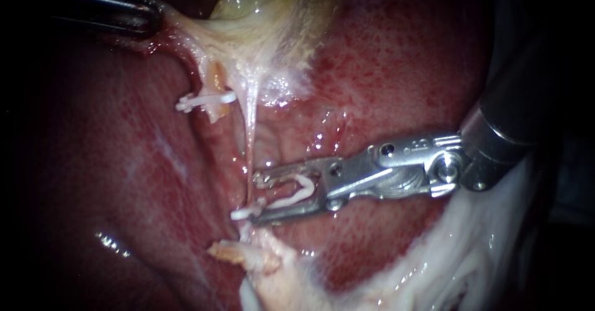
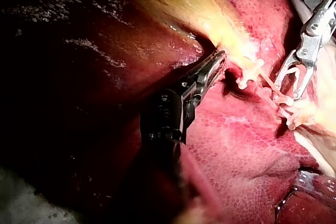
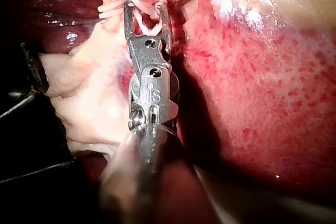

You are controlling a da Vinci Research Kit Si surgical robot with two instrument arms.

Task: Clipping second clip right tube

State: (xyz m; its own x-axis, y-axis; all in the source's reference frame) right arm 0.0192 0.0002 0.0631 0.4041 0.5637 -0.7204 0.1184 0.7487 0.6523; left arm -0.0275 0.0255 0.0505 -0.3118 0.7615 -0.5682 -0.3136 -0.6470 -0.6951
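Note:
A thin pale tube, the right tube (image 1: 250, 131), runs down from the gallbladder (image 1: 248, 1) to a white clip (image 1: 245, 213) that sits across it. My right instrument (image 1: 255, 199) comes in from the right. Its jaws stand wide just beside the tube near that clip and hold a second white clip (image 1: 297, 190) between them. In the right wrist view the right instrument (image 3: 145, 4) has its tips at the strand. My left instrument (image 1: 152, 17) is shut on gallbladder tissue at the upper left. In the left wrist view the left instrument (image 2: 216, 61) grips the pale neck.
The left tube (image 1: 214, 78) carries its own white clip (image 1: 204, 101). Red liver (image 1: 403, 57) lies all around. Pale fatty tissue (image 1: 471, 249) runs under the right shaft, and a frayed yellowish stump (image 1: 235, 252) lies below the jaws.

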